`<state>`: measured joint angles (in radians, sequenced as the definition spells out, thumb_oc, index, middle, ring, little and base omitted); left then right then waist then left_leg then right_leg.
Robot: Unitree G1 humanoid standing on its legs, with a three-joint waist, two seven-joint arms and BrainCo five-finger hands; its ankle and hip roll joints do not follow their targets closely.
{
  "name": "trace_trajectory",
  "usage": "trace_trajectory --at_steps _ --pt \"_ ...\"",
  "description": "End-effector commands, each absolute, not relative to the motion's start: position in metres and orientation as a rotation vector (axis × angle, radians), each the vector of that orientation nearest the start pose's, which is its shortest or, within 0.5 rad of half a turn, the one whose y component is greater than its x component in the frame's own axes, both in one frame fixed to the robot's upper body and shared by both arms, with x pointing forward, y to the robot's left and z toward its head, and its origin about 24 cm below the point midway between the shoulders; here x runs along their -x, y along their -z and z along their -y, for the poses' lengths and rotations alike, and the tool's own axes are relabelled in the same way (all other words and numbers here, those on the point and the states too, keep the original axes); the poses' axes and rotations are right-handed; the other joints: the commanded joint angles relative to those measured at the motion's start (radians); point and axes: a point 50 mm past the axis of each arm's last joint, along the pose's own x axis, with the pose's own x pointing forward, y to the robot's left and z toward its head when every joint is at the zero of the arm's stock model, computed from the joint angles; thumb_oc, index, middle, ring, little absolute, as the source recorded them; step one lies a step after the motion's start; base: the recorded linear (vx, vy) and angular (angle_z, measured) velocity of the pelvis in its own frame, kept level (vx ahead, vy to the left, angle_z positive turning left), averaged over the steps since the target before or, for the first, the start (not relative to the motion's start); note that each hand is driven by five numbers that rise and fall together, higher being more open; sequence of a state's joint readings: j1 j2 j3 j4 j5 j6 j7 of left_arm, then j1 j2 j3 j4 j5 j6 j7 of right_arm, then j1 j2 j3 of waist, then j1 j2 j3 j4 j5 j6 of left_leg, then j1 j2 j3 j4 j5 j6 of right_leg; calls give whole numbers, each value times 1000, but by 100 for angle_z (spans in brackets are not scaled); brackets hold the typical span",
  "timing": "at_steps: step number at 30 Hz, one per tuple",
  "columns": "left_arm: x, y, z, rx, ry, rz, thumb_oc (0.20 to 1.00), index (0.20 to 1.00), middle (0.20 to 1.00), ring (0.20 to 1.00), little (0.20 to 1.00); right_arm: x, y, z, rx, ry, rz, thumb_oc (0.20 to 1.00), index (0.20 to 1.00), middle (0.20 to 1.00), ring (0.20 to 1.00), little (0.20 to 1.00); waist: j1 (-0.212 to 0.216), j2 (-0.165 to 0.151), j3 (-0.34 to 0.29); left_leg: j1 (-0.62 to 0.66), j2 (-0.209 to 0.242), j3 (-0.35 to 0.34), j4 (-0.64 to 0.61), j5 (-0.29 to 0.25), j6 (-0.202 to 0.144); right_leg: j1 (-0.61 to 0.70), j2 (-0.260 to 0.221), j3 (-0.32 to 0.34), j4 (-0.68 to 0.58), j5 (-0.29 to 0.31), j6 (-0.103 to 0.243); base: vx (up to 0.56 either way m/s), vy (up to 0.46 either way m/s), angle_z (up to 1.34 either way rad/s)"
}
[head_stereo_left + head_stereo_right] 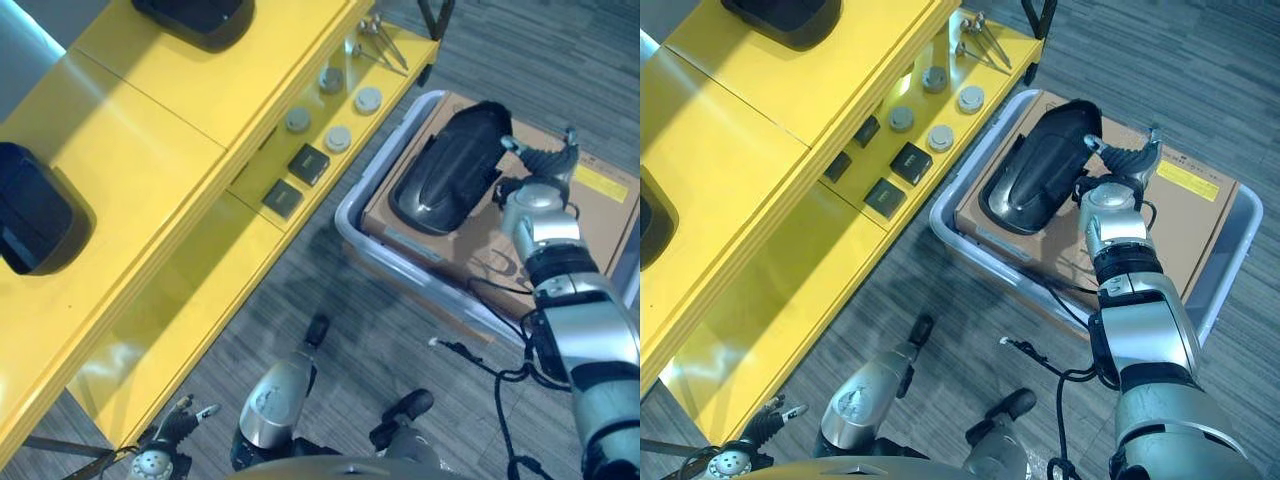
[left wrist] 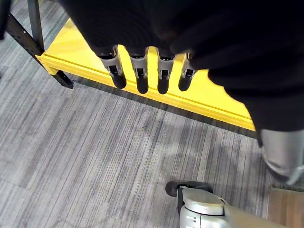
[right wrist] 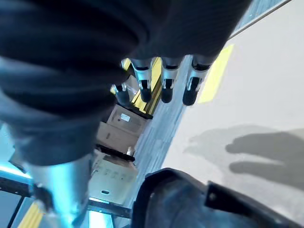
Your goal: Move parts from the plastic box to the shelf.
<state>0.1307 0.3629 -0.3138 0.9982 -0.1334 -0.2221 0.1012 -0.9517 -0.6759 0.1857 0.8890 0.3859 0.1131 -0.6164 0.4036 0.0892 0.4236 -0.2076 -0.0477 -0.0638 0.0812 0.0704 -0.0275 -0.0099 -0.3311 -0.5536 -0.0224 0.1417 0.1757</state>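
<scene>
Low by the yellow shelf (image 1: 150, 180) hung the left hand (image 2: 142, 71), fingers straight, while the right hand (image 1: 1120, 165), fingers also loose (grasping nothing), hovered beside a glossy black moulded part (image 1: 1035, 180) lying on cardboard in the plastic box (image 1: 945, 225).

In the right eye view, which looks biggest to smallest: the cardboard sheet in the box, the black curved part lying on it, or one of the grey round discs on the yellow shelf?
1. Cardboard sheet
2. Black curved part
3. Grey round disc
</scene>
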Motion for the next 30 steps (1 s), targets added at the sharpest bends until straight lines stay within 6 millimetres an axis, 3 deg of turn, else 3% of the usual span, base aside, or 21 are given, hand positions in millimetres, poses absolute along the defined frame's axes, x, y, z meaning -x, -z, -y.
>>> trace_trajectory --at_steps 1,13,30 --pt "-70 143 -258 -444 -12 -993 1000 1000 1000 1000 1000 -374 -211 313 396 802 112 1000 1000 1000 1000 1000 11 10 -57 -25 27 26 -48 -7 -12 -4 -68 60 134 -88 62 24 37 2" --pt "-72 145 -254 -434 3 -991 1000 1000 1000 1000 1000 -382 -176 303 661 724 -121 1000 1000 1000 1000 1000 33 27 -45 -34 18 23 -45 -2 -9 -5 -85 46 148 -86 58 -2 24 2" --pt "-78 141 -253 -429 12 -960 1000 1000 1000 1000 1000 -378 -166 309 694 784 -180 1000 1000 1000 1000 1000 46 24 -12 -74 12 21 -32 3 -8 -27 -84 49 149 -81 59 -3 -1 1"
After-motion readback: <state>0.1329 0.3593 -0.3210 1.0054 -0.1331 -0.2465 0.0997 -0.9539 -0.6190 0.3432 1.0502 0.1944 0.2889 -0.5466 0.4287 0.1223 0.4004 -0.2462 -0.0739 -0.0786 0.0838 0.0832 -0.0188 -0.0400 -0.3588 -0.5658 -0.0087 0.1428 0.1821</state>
